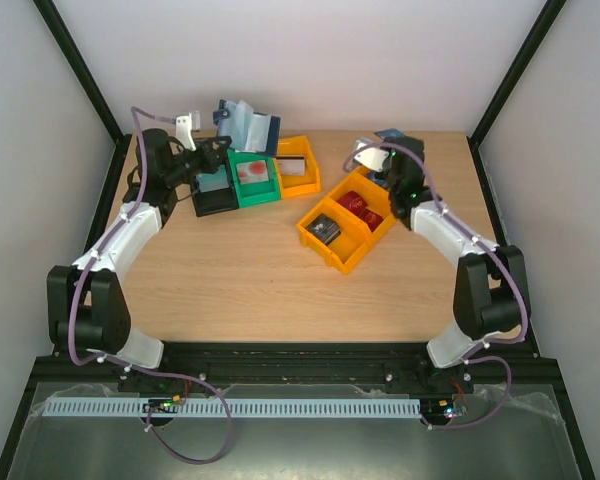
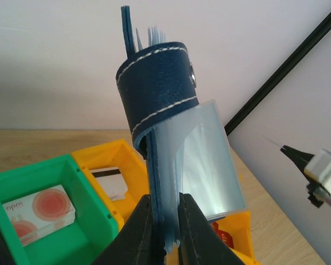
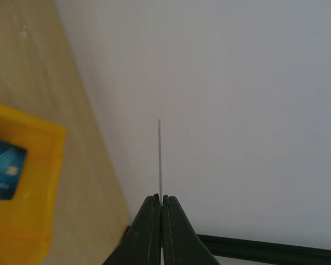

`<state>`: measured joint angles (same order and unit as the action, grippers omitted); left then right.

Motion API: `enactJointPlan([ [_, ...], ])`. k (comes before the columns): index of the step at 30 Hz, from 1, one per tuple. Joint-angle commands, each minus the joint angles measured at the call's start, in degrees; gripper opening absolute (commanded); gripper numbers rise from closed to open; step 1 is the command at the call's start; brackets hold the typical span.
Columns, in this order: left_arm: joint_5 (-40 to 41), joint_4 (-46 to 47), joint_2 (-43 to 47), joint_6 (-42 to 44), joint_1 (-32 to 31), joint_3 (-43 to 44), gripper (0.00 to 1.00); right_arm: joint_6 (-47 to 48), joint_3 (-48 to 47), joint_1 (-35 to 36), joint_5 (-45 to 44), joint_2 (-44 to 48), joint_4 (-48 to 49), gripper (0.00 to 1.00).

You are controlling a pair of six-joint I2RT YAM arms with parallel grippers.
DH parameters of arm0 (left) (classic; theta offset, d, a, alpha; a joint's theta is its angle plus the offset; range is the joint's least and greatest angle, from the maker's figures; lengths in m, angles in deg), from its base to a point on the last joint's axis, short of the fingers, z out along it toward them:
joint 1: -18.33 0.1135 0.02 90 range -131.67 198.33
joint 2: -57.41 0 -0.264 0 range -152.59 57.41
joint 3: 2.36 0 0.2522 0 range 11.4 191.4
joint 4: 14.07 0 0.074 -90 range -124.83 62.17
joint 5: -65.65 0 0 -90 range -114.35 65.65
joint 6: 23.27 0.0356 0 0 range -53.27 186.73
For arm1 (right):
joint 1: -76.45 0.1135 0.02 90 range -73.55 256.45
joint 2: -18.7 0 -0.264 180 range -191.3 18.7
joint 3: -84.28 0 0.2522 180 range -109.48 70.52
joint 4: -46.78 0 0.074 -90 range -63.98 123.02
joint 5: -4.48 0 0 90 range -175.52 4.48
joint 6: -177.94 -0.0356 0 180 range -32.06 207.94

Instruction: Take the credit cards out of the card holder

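Two arms are busy here, so going camera by camera.

Top view: the left gripper holds the card holder up off the table, above the far-left row of bins. The right gripper is raised over the far-right side, well apart from the holder. So the holder lies to its left, across the bins.

Left wrist: the fingers are clamped on the holder's bottom edge. Its long axis stands upright and the navy strap curls around the top. Edges of the clear plastic sleeves poke out of the top, so I'd say the cards pull straight up and out. One card already lies in the green bin below.

Right wrist: the jaws are pinched shut on a thin card, seen edge-on and pointing straight out from the fingertips. An orange bin with a blue card in it sits down to the left. My guess is this card needs dropping before the right arm swings left for another.
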<state>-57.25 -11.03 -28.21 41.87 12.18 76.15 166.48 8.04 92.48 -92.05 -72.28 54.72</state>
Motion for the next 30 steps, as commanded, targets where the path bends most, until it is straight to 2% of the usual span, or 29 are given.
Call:
enactJointPlan([
  [1,0.7,2.8,2.7,-0.3,-0.2,-1.4,0.02,-11.4,-8.8,-4.8,15.4,-4.6,-24.0,0.01],
  [5,1.0,2.1,2.6,0.0,-0.2,-0.9,0.02,-11.9,-8.0,-5.8,15.5,-9.3,-19.1,0.01],
  [12,1.6,0.5,2.8,0.6,-0.2,-0.5,0.02,-13.6,-14.0,-8.0,19.0,-16.6,-17.3,0.01],
  [16,1.8,0.2,3.0,0.8,-0.2,-0.6,0.02,-13.3,-15.8,-8.0,17.9,-19.7,-13.7,0.01],
  [30,2.6,-1.0,3.1,1.7,-0.1,-0.3,0.02,-10.8,-18.2,-9.7,18.9,-22.8,-21.7,0.01],
])
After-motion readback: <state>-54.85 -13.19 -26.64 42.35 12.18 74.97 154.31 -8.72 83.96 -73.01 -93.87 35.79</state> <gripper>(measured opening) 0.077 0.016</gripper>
